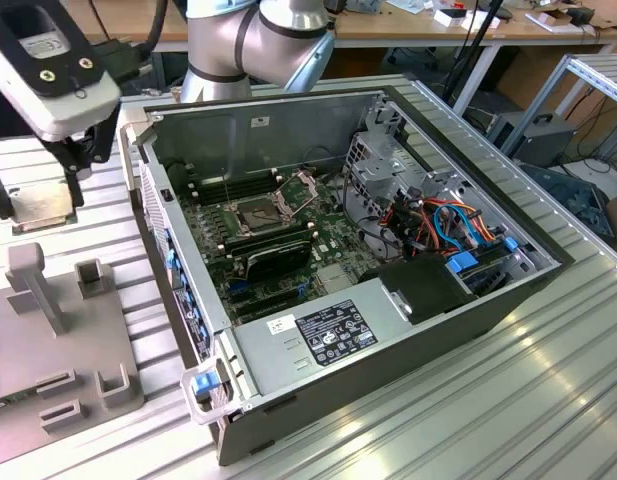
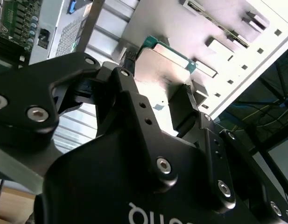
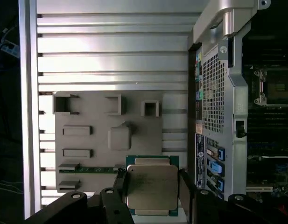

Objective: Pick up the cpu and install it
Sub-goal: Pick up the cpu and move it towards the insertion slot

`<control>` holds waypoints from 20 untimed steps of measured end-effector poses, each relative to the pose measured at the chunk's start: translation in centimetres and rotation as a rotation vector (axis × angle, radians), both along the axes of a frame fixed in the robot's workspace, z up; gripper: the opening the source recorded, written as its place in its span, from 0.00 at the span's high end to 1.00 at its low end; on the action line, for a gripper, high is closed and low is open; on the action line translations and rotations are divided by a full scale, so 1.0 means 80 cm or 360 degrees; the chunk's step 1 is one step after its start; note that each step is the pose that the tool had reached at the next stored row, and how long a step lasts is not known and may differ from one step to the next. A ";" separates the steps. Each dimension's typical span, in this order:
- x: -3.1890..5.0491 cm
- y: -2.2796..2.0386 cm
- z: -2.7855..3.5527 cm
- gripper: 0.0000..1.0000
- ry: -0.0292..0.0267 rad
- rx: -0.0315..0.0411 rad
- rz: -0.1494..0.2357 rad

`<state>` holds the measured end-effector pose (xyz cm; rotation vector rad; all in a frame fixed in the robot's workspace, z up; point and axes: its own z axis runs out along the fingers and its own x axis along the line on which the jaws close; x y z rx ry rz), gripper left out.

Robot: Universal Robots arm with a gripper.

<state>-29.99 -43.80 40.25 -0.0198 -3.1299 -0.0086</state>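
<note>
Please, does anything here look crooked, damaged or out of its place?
Nothing stands out. The cpu lies level and square under the gripper, unmarked, and inside the open computer case no part looks loose or bent.

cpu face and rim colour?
The cpu has a silvery-grey metal face with a teal-green rim, clearest in the first wrist view.

A ribbed aluminium table [image 1: 548,400] carries an open computer case [image 1: 408,355] and a grey fixture plate [image 1: 28,340].
</note>
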 end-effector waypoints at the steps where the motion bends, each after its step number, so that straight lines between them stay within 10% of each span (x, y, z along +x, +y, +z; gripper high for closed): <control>1: 0.007 0.0000 0.0000 0.46 -0.00001 0.0000 0.0000; 20: 0.132 0.0000 0.0000 0.46 0.00000 0.0000 0.0000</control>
